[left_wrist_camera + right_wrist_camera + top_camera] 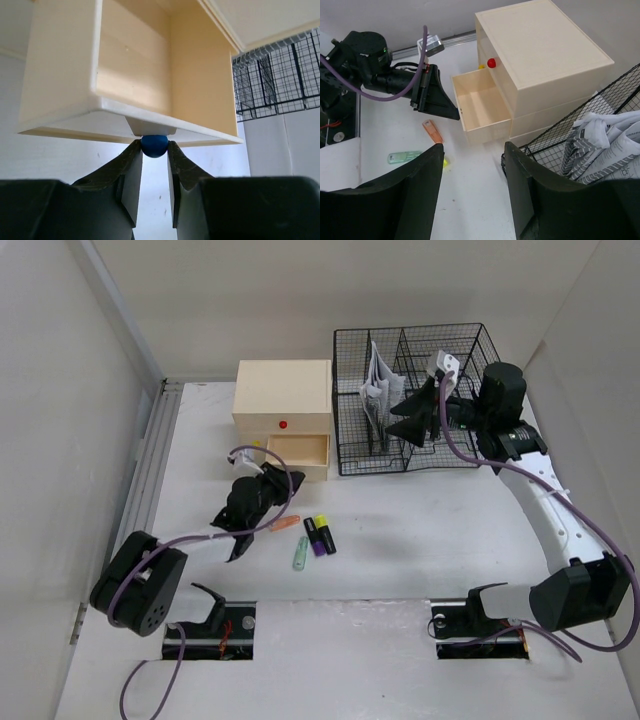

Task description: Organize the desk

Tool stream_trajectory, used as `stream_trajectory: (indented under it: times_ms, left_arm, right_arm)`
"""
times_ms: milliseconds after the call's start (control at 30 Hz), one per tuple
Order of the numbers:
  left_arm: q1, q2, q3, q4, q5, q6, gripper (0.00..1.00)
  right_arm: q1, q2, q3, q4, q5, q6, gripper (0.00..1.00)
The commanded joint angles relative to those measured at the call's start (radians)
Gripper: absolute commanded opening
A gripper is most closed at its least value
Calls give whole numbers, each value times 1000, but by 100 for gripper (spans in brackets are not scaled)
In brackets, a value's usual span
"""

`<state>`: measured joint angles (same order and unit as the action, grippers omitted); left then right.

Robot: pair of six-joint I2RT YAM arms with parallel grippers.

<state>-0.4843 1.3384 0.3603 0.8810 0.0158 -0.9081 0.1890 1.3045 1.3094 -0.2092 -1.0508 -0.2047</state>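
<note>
Two: left end effector [154, 152] tight on drawer's [135, 60] blue knob [154, 144], right end effector [474, 146] wide over rack [470, 340].

The desk [420, 540] is finished in white, the rack [380, 460] in black mesh. The drawer box [283, 390] is coloured cream, with a red knob [284, 424] and a blue knob [154, 145].

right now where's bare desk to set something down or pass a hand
Widest bare desk: in front of the wire rack, between the pens and the right arm's base. A narrower strip runs between the metal rail and the drawer box. Crowded: ahead of the open drawer, where the left fingers pinch its blue knob beside the pens.
</note>
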Motion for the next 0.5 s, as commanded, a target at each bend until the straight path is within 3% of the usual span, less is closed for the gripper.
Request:
stream_trajectory:
  times_ms: [0,67,133,167,200,300,433,467]
  left_arm:
    - [-25,-65,-70,-7,-37,-23,0]
    - [-34,-88,-89,-7,-37,-32,3]
    - [-34,-99,-89,-16,-37,-22,29]
    - [-34,-99,-89,-30,-46,-12,58]
    - [-34,-125,-89,-42,-47,4,70]
    - [-34,-191,-78,-86,-56,30,89]
    - [-60,-322,-78,-169,-66,64,89]
    - [-60,-355,-69,-192,-66,64,74]
  right_arm:
    - [-6,-18,-2,53,-49,7,57]
    - [-6,-17,-2,53,-49,7,57]
    - [3,-17,-2,53,-49,7,61]
    - [3,-17,-2,53,-49,7,67]
    - [13,-17,-2,53,-37,-7,70]
    - [26,-17,19,-37,-28,-109,76]
    - [113,2,56,-179,93,-267,74]
    - [145,2,71,-250,138,-315,70]
